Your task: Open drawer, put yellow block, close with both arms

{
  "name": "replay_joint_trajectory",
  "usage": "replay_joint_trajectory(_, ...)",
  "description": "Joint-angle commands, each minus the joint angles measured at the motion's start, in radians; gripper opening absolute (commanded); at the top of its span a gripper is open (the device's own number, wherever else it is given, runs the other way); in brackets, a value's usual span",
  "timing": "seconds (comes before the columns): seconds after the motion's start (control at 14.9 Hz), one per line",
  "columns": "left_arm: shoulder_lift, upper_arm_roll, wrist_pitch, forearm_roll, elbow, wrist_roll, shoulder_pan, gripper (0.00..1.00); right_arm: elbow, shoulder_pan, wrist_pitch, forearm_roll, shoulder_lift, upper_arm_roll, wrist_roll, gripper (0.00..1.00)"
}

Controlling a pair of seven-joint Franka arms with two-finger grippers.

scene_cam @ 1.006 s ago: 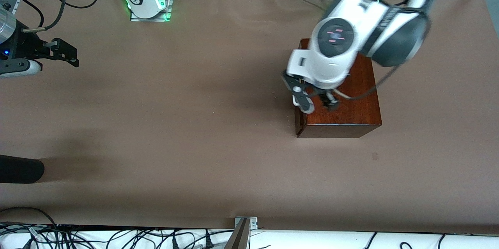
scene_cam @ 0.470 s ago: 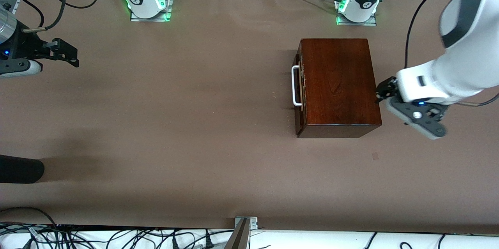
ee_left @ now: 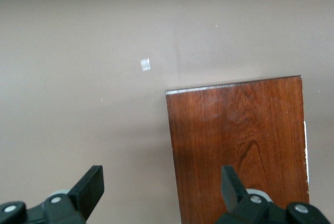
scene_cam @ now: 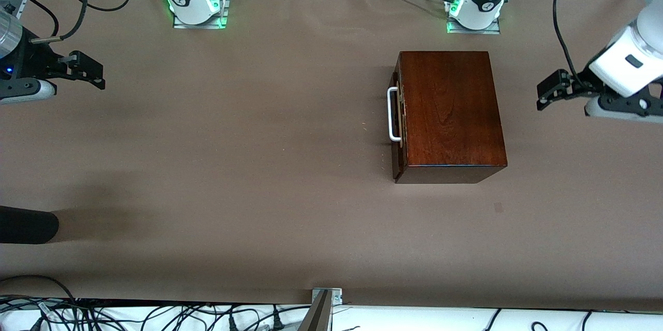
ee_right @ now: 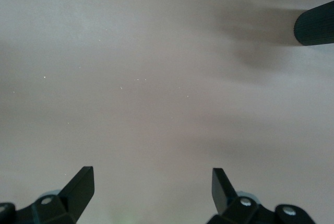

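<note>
The mahogany box stands toward the left arm's end of the table, its drawer pushed in. The drawer's white handle faces the right arm's end. In the left wrist view the box top shows under one finger. My left gripper hangs open over bare table beside the box, holding nothing. My right gripper waits open and empty over the table at the right arm's end. The yellow block is out of view.
A black rounded object juts onto the table at the right arm's end, nearer the front camera. The arm bases stand along the edge farthest from the camera. A small mark lies on the brown cloth.
The left arm has swung from over the box out toward its own end of the table, uncovering the box top and handle. The right arm has not moved.
</note>
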Motion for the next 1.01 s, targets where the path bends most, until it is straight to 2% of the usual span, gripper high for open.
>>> replay_joint_trajectory(0.0, -0.130, 0.011, 0.087, -0.013, -0.186, -0.034, -0.003, 1.00, 0.002, -0.006, 0.004, 0.004, -0.002, 0.004, -0.003, 1.00)
replay_joint_trajectory(0.94, -0.082, 0.018, 0.060, -0.041, -0.153, -0.028, 0.000, 1.00, 0.002, -0.005, 0.004, 0.004, 0.001, 0.006, -0.004, 1.00)
